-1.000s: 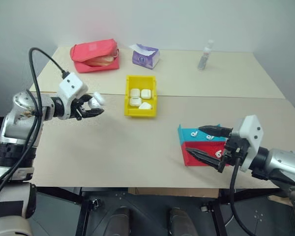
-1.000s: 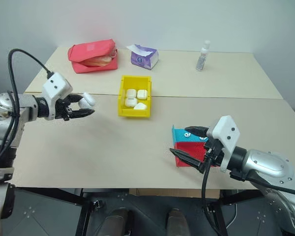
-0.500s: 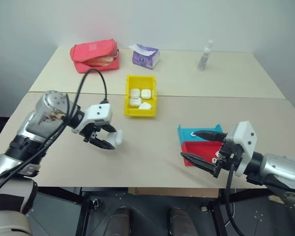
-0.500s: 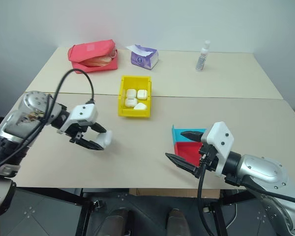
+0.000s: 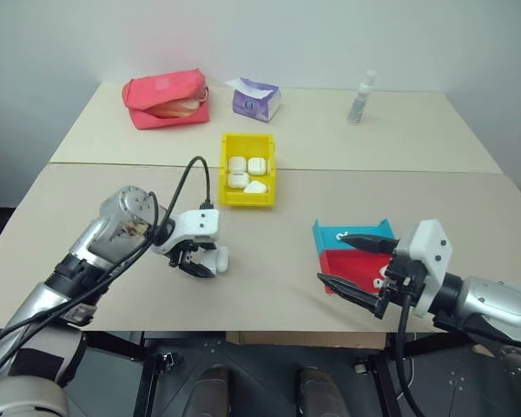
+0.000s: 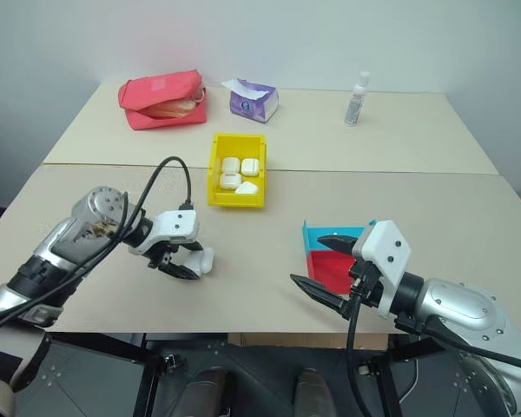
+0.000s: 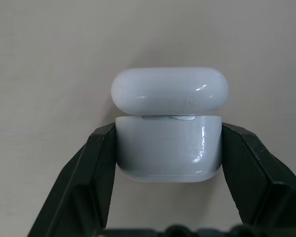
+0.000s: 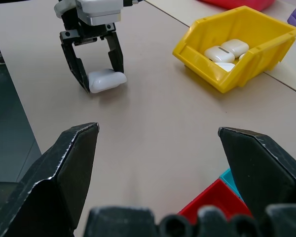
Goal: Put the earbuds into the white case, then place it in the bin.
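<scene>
Glossy white case (image 7: 167, 143): pinched at its body between the left gripper's (image 5: 202, 262) two black fingers, lid ajar with a thin gap at the seam, set low against the table (image 5: 269, 278).
Change: a second ago held up in the air out to the left at bin height; now lowered and swung inward, pointing down at the tabletop near the front edge.
Meaning for the task: likely being set down lid-up so the earbuds can go in; filling not yet begun.
Right gripper (image 5: 363, 270): jaws spread wide, nothing between them, hovering just in front of the tray, hardly moved.
Earbuds (image 5: 384, 272): tiny glossy white pieces on the blue-and-red tray (image 5: 339, 236), right behind the right gripper's fingertips, well apart from the held case.
Yellow bin (image 5: 247, 195): hard bright plastic, upright walls, beyond the left gripper toward the table's middle; several rounded white cases (image 5: 247, 171) already inside.
Table surface: matte beige, smooth, seam across the middle.
Far edge: red fabric pouch (image 5: 166, 98), purple tissue pack (image 5: 257, 97), small clear bottle (image 5: 362, 96).
</scene>
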{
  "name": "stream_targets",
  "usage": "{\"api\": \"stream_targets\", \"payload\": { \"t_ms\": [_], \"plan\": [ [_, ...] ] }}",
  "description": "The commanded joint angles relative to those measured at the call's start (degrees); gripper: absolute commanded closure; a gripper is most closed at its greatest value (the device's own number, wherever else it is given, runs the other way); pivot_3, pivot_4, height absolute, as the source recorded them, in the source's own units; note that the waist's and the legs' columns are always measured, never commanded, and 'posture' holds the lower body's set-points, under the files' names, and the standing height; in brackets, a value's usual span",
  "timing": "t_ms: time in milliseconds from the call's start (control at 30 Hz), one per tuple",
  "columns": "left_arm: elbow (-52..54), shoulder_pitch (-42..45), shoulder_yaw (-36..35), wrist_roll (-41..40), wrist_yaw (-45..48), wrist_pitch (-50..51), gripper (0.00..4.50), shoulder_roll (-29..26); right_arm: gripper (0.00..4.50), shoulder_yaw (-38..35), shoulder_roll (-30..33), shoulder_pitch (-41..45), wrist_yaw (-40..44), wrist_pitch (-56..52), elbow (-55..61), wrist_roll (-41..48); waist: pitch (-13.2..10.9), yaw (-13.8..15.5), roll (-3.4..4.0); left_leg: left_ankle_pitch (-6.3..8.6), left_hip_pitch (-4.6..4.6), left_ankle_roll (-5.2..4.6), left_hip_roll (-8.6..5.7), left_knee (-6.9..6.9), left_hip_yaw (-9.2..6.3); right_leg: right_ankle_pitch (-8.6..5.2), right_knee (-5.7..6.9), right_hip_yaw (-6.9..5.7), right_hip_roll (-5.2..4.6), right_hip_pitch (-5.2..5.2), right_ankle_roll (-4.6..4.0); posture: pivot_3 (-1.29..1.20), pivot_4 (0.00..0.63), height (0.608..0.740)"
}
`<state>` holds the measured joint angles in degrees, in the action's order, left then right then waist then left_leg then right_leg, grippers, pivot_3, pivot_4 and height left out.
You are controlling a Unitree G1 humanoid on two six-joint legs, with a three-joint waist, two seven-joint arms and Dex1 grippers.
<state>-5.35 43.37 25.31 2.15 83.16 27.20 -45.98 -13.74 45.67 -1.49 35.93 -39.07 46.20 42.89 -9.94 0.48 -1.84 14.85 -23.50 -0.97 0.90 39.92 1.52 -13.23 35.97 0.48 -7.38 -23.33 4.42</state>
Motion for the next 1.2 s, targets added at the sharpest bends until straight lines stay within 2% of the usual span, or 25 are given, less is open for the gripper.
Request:
{"api": "stream_targets", "payload": {
  "t_ms": [33,67,133,233,267,467,600,767,933,1200],
  "plan": [
    [3.7,-2.0,-2.0,-0.4,-1.9,2.1,1.66,-0.8,0.00,-0.8,-0.1,0.4,-0.1,1.9,1.9,-0.3,0.0,0.0,0.00,0.00,0.01,0.00,0.00,0.00,0.00,0.00,0.01,0.01,0.00,0.00,0.00,0.00,0.150,0.740],
    [4.1,-2.5,-2.2,-0.4,-2.3,2.3,1.66,-0.8,0.00,-0.7,-0.1,0.5,0.0,1.8,1.8,-0.3,0.0,0.0,0.00,0.00,0.01,0.00,0.00,0.00,0.00,0.00,0.01,0.02,0.00,0.00,0.00,0.00,0.150,0.740],
    [5.0,-3.6,-2.5,-0.5,-3.1,2.4,0.94,-0.9,0.00,-0.5,0.0,0.8,0.1,1.8,1.7,-0.2,0.0,0.0,0.00,0.00,0.03,0.00,0.00,0.00,0.00,0.00,0.00,0.00,0.00,0.02,0.00,0.00,0.150,0.740],
    [6.4,-5.6,-2.9,-0.3,-3.7,1.4,0.08,-1.7,0.00,-0.6,0.3,1.0,0.6,1.7,1.5,-0.1,0.0,0.0,0.00,0.00,0.08,0.00,0.00,0.00,0.00,0.00,-0.02,0.01,0.00,0.06,0.00,0.00,0.150,0.740],
    [6.9,-6.1,-3.1,-0.3,-3.9,1.1,0.03,-2.1,0.00,-0.6,0.5,1.1,0.9,1.7,1.4,0.0,0.0,0.0,0.00,0.00,0.10,0.00,0.00,0.00,0.00,0.00,-0.02,0.01,0.00,0.07,0.00,0.00,0.150,0.740],
    [7.7,-4.5,-3.5,-1.6,-1.4,1.5,0.03,-3.3,0.00,-0.6,1.3,1.5,2.5,1.6,0.8,-0.2,0.0,0.0,0.00,0.00,0.15,0.00,0.00,-0.01,0.01,-0.01,-0.02,0.02,0.00,0.10,-0.01,0.00,0.150,0.740],
    [7.7,2.1,1.9,2.0,2.5,9.4,0.03,-3.7,0.00,-0.2,1.9,2.4,3.3,1.1,0.5,0.1,0.0,0.2,0.00,0.00,0.10,0.00,-0.02,0.00,0.02,-0.01,-0.03,0.00,0.00,0.09,-0.01,0.00,0.150,0.740],
    [7.2,5.2,4.8,3.3,3.5,11.3,0.03,-2.9,0.00,0.3,3.9,2.8,4.6,0.1,1.0,0.6,0.0,0.1,0.00,0.02,0.11,-0.04,-0.02,-0.02,0.02,-0.02,-0.05,0.01,0.00,0.11,-0.01,0.00,0.150,0.740],
    [8.3,5.6,6.5,3.8,4.7,10.2,0.03,-3.4,0.00,0.2,6.5,1.9,6.6,-0.3,2.0,1.5,0.0,0.0,-0.01,0.02,0.09,-0.04,0.00,0.00,0.02,-0.02,-0.04,0.02,0.00,0.08,-0.01,0.00,0.150,0.740],
    [8.4,4.9,7.6,6.4,2.7,9.6,0.03,-2.7,0.00,-0.4,7.2,1.2,6.9,0.1,2.4,1.9,0.0,0.1,-0.01,0.02,0.09,-0.04,0.00,0.01,0.00,-0.02,-0.06,0.02,0.00,0.08,-0.01,0.00,0.150,0.740]
  ]
}}
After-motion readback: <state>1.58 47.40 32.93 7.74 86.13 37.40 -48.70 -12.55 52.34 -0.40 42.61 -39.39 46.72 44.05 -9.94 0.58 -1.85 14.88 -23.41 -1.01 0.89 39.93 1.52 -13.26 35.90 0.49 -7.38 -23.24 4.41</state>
